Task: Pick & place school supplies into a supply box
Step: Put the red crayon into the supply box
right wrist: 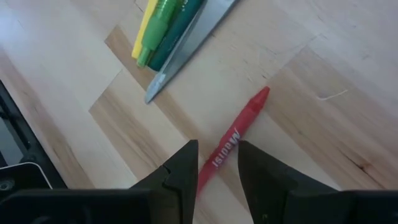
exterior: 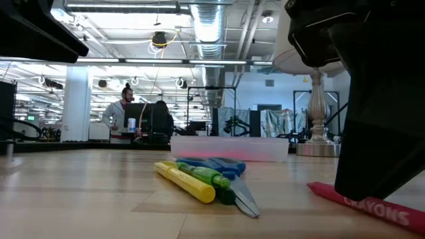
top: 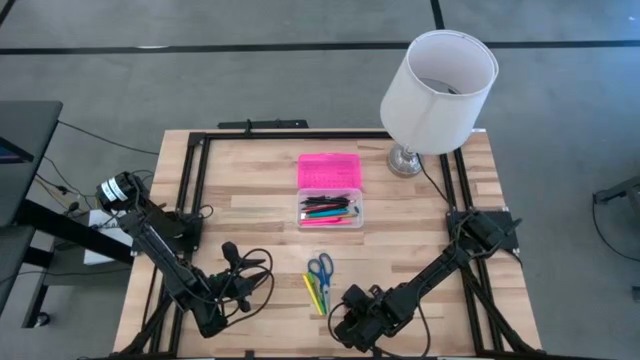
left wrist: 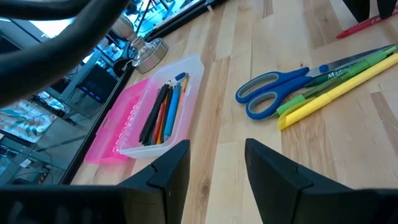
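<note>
Several thin pencils and pens (top: pixel 330 209) are already lying in the clear plastic box with its pink lid (top: pixel 329 190). Blue-handled scissors (top: pixel 319 268), yellow and green markers (top: pixel 317 293) and a red crayon (right wrist: pixel 233 145) are waiting on the wooden table (top: pixel 420 240). The right gripper (right wrist: pixel 217 163) is hovering spread, straddling the crayon; the left gripper (left wrist: pixel 216 163) is waiting, spread, nearby.

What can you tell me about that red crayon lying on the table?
The red crayon is a slim stick in a red paper wrapper with white lettering, its pointed tip bare. It lies flat on the wooden table, apart from the scissors and markers. The right gripper hovers just over it, jaws open to either side of its wrapped end, not visibly clamping it.
</note>
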Controlling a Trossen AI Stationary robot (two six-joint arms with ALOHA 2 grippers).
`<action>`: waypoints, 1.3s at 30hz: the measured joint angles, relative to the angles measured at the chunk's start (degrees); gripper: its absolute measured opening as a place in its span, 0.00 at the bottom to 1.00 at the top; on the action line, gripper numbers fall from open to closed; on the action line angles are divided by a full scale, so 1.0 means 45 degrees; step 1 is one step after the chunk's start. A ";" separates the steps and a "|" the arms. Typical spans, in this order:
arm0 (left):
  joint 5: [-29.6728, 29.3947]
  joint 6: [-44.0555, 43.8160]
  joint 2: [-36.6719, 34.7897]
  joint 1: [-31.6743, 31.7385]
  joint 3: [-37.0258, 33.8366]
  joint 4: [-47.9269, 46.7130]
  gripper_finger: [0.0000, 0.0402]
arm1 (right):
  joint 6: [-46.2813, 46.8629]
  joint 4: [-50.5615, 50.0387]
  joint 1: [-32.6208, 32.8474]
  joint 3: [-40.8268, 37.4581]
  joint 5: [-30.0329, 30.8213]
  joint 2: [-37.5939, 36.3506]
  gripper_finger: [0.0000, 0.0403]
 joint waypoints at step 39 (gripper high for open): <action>0.0195 -0.0004 0.0005 0.0005 0.0000 -0.0009 0.37 | -0.7589 -0.3162 -0.0623 0.0338 -0.2214 -0.0019 0.26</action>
